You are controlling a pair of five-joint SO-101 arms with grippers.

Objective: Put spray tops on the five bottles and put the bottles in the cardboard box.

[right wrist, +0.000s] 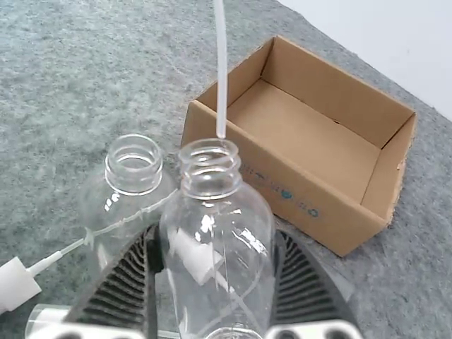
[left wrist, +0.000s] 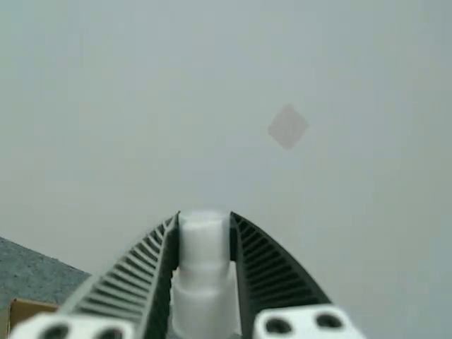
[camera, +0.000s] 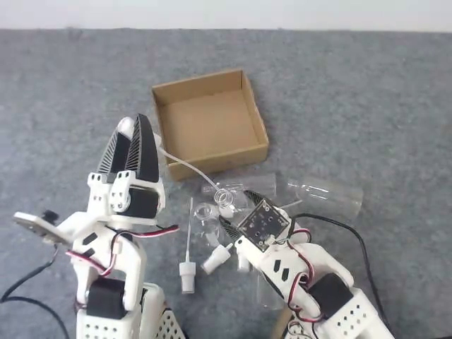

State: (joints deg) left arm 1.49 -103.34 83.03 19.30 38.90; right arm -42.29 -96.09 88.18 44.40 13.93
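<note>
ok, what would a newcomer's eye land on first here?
The left pincer holds a spray top raised high, its long tube dangling down to the mouth of a clear bottle gripped upright in the right pincer. Just behind sits the open cardboard box, with loose bottles and tops lying on the grey carpet nearby.

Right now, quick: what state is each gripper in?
Left gripper: shut on a spray top.
Right gripper: shut on a clear bottle, held upright.

Glossy clear plastic for bottle [right wrist: 212,191], smooth plastic for spray top [left wrist: 203,275], matt cardboard for box [right wrist: 282,187], rough cloth on table [right wrist: 63,78], ribbed matt plastic on right claw [right wrist: 213,236].
</note>
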